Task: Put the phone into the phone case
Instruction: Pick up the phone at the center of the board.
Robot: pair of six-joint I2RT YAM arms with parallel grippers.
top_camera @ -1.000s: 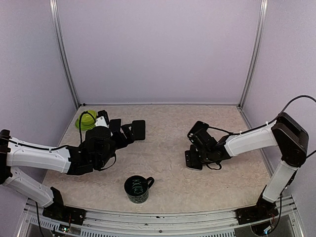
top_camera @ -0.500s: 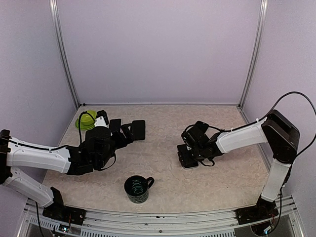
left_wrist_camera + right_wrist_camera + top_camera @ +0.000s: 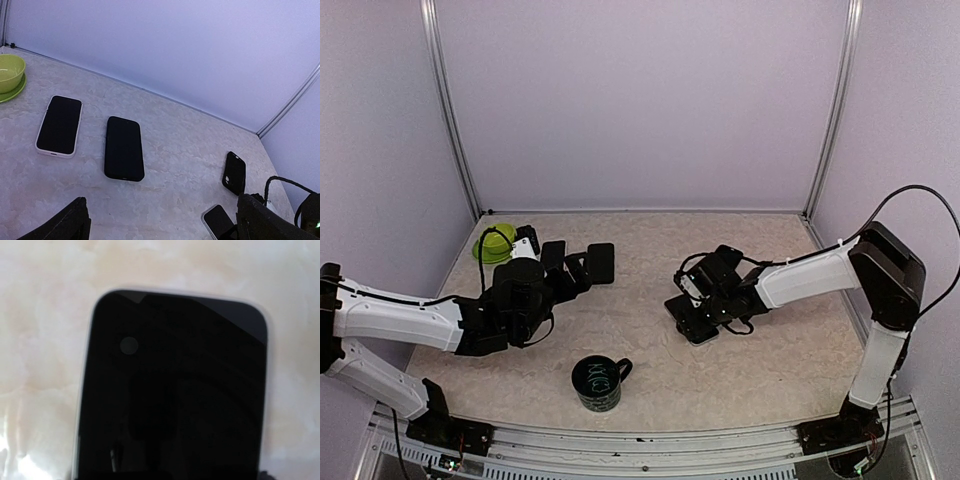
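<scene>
Black-screened phone point(image 3: 170, 390) – pale rim, flat, face-up on marbled tabletop point(image 3: 40, 290), dark phone case point(image 3: 234, 172) lying flat nearby

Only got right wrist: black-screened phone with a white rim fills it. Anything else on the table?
Observer: Yes. A second white-rimmed phone and an all-black phone lie side by side near a green bowl at the far left.
Operator: Any case near mine?
Observer: A small black slab, maybe a case, lies close to your white-rimmed phone, not touching.
Operator: Left arm?
Observer: Left gripper is open, holding nothing.
</scene>
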